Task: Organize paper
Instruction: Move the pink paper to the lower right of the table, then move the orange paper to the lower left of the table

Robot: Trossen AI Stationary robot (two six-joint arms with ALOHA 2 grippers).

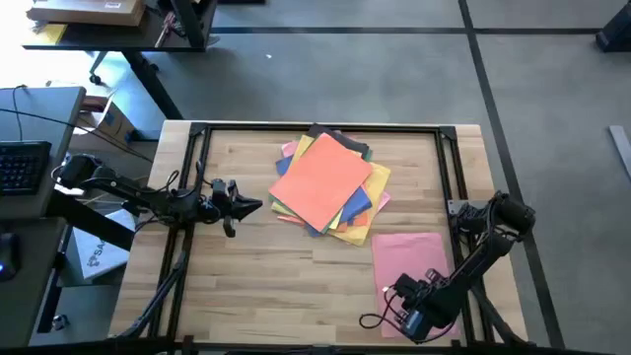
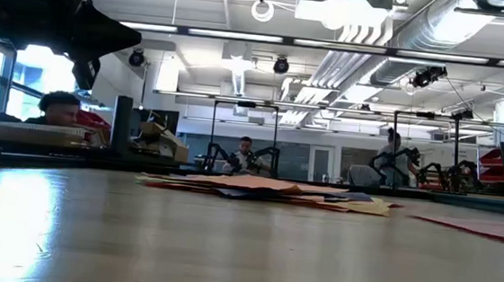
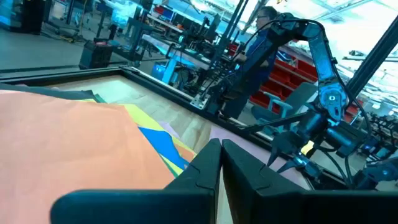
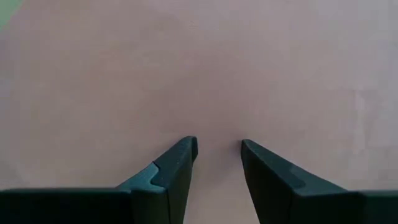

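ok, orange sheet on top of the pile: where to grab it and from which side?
Probably its left corner, from the left. The orange sheet lies flat and rotated on the pile, so that corner juts toward the left gripper, which hovers beside it, fingers nearly shut. Flat paper gives no upright edge; pinching an overhanging corner seems best. The right gripper is over the pink sheet.
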